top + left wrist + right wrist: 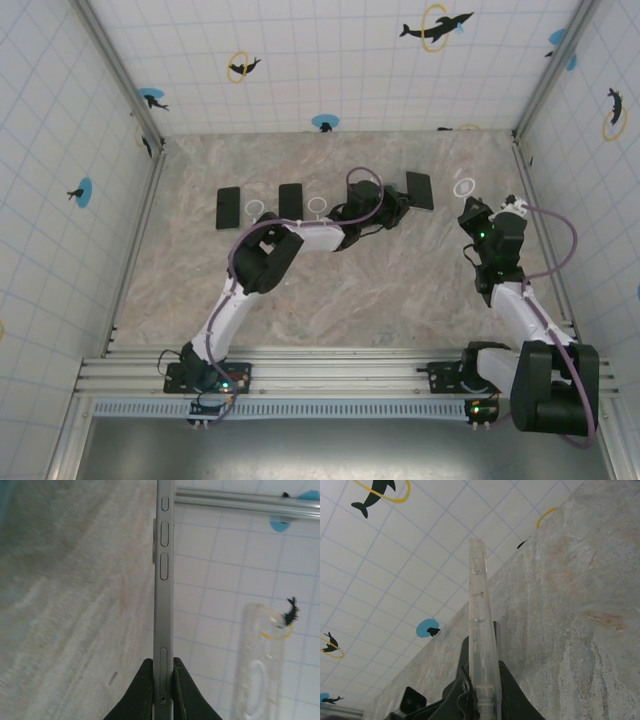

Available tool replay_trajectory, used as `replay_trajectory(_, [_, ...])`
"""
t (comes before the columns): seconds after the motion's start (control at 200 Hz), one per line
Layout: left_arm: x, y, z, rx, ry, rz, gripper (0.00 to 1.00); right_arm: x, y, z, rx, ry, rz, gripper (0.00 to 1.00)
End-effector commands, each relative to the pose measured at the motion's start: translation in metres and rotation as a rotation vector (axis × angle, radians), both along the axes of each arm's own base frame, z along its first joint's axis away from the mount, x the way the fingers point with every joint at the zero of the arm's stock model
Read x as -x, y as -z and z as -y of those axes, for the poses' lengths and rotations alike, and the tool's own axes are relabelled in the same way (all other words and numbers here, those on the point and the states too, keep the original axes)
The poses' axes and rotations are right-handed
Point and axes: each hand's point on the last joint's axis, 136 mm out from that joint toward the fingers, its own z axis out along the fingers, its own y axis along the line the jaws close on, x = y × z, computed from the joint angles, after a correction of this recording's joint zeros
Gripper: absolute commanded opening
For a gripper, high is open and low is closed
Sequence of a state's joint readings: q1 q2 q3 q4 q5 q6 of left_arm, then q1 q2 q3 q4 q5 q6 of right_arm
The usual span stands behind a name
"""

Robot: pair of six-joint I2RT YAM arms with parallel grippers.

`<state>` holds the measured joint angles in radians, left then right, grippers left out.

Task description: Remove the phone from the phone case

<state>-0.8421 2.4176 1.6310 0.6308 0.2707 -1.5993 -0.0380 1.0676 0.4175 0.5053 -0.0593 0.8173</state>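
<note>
In L claw (162, 669), slim grey phone (163, 595); R claw (481, 652) pinches clear case (479, 590).

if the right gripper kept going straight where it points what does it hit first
Probably the tiled back wall: the clear case held by the right gripper leads, and nothing shows between its tip and the wall, though depth is unclear.

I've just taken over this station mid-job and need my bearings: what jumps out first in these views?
The left end effector clamps a grey phone edge-on, and the phone is bare, out of its case. The right end effector pinches the empty clear case the same way, apart from the phone. Further left, two dark phones lie flat on the marble table.
</note>
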Motion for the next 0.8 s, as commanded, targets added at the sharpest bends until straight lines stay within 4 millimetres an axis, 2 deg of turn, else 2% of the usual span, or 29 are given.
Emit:
replay_trajectory(0.0, [-0.007, 0.0, 0.015, -0.035, -0.012, 0.045, 0.07, 0.005, 0.003, 0.002, 0.014, -0.006, 0.004, 0.02])
replay_trajectory(0.125, [-0.012, 0.015, 0.027, -0.078, 0.0, 0.037, 0.06, 0.006, 0.006, 0.003, 0.01, -0.006, -0.002, 0.02])
replay_trajectory(0.345, [-0.017, 0.035, 0.029, -0.122, -0.024, 0.016, 0.06, 0.007, 0.011, 0.003, 0.011, -0.021, -0.014, 0.02])
replay_trajectory(0.661, [-0.024, 0.05, 0.03, -0.19, -0.043, 0.012, 0.07, 0.011, 0.025, 0.003, -0.002, -0.034, -0.046, 0.02])
replay_trajectory(0.796, [-0.025, 0.051, 0.029, -0.21, -0.045, 0.026, 0.12, 0.011, 0.031, 0.001, -0.003, -0.045, -0.062, 0.02])
